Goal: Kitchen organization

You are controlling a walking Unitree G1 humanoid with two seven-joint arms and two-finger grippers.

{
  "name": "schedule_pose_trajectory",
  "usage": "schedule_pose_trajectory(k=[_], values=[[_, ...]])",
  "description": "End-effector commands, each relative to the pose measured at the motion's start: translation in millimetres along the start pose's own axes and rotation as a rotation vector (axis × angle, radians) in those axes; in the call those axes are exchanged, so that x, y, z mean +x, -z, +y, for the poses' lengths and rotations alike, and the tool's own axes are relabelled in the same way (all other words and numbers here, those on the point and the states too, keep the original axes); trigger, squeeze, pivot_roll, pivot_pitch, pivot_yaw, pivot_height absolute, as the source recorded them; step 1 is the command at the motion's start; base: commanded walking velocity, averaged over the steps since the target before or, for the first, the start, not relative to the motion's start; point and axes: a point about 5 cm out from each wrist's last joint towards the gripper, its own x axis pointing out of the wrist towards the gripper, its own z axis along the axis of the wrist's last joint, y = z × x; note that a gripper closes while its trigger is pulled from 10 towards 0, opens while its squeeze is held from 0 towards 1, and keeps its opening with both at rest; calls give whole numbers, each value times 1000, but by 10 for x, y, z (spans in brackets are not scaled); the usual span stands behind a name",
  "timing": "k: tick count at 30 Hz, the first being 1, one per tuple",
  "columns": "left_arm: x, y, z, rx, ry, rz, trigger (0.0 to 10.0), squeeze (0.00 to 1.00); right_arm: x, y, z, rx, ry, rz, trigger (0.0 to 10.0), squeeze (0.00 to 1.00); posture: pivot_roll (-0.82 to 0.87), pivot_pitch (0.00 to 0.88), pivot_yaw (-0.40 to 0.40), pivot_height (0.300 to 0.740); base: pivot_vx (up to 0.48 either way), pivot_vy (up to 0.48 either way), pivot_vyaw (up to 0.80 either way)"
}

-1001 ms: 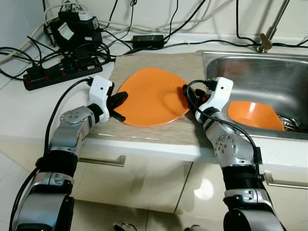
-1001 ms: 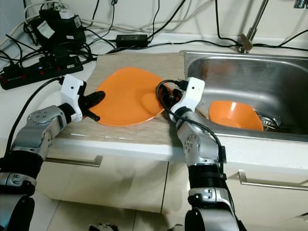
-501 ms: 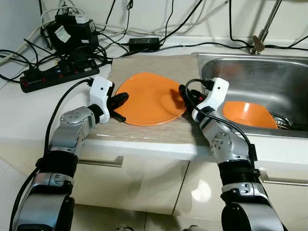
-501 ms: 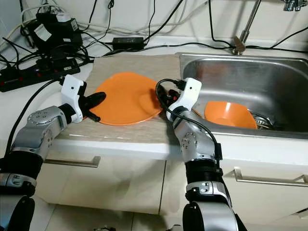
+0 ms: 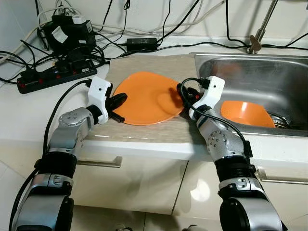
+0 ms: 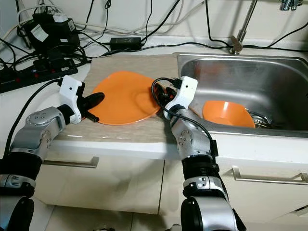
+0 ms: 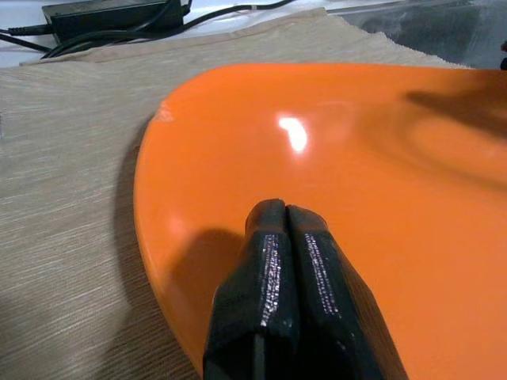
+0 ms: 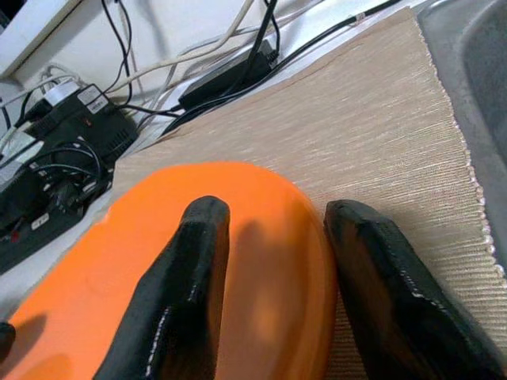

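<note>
An orange plate [image 5: 147,96] lies on a beige woven mat [image 5: 144,65] on the counter. My left gripper [image 5: 121,98] is at the plate's left edge. In the left wrist view its fingers [image 7: 273,245] are pressed together, shut, resting over the plate's surface [image 7: 356,174]. My right gripper [image 5: 183,96] is at the plate's right rim. It stands open, with one finger [image 8: 194,253] above the plate and the other finger [image 8: 372,253] over the mat beside the rim. An orange bowl [image 5: 245,113] sits in the steel sink [image 5: 231,57].
A black power strip [image 5: 53,77], a charger block [image 5: 67,33], an adapter [image 5: 141,43] and many cables crowd the back left of the counter. The faucet base [image 5: 255,43] stands behind the sink. The counter's front edge runs just below the mat, above the cabinet drawers.
The whole picture has shifted slightly as the camera moved. Both grippers keep their places at the plate's two edges, and the plate has moved a little.
</note>
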Motion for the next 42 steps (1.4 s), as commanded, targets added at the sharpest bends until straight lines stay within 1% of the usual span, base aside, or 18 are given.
schedule_pose_trajectory(k=[1, 6, 11, 15, 19, 21, 23, 29, 32, 34, 39, 42], values=[[21, 9, -50, 3, 24, 12, 10000, 0, 16, 167, 66, 45, -23, 68, 0, 0, -35, 0, 27, 715, 0, 0, 0], [17, 8, -46, 2, 23, 12, 10000, 0, 20, 162, 61, 60, -23, 60, 0, 0, -36, 0, 29, 715, 0, 0, 0], [12, 7, -39, 5, 23, 15, 10000, 0, 26, 136, 62, 127, -21, 48, 0, 0, -33, 1, 30, 715, 0, 0, 0], [7, 6, -33, 5, 22, 17, 10000, 0, 27, 137, 62, 140, -20, 46, 0, 0, -32, 4, 31, 715, 0, 0, 0], [3, 4, -28, 7, 20, 17, 10000, 0, 28, 122, 78, 137, -25, 39, 0, 0, -31, 4, 31, 715, 0, 0, 0], [3, 3, -25, 7, 20, 18, 10000, 0, 30, 111, 94, 104, -31, 36, 0, 0, -32, 5, 31, 715, 0, 0, 0], [2, 4, -23, 7, 19, 19, 10000, 0, 27, 92, 122, 101, -50, 22, 0, 0, -31, 4, 31, 715, 0, 0, 0], [5, 8, -22, 7, 17, 20, 10000, 0, 25, 57, 151, 88, -56, 4, 0, 0, -32, 0, 29, 715, 0, 0, 0], [8, 8, -25, 6, 16, 18, 10000, 0, 17, 16, 180, 36, -64, -24, 0, 0, -33, 0, 28, 715, 0, 0, 0], [9, 9, -26, 6, 16, 18, 10000, 0, 13, 0, 190, 26, -66, -35, 0, 0, -33, 0, 27, 715, 0, 0, 0], [6, 11, -27, 8, 16, 19, 10000, 0, -29, -176, 273, -119, -78, -145, 0, 0, -34, 0, 27, 715, 0, 0, 0], [7, 10, -28, 8, 17, 18, 10000, 0, -38, -215, 253, -166, -48, -173, 0, 0, -34, 0, 27, 715, 0, 0, 0]])
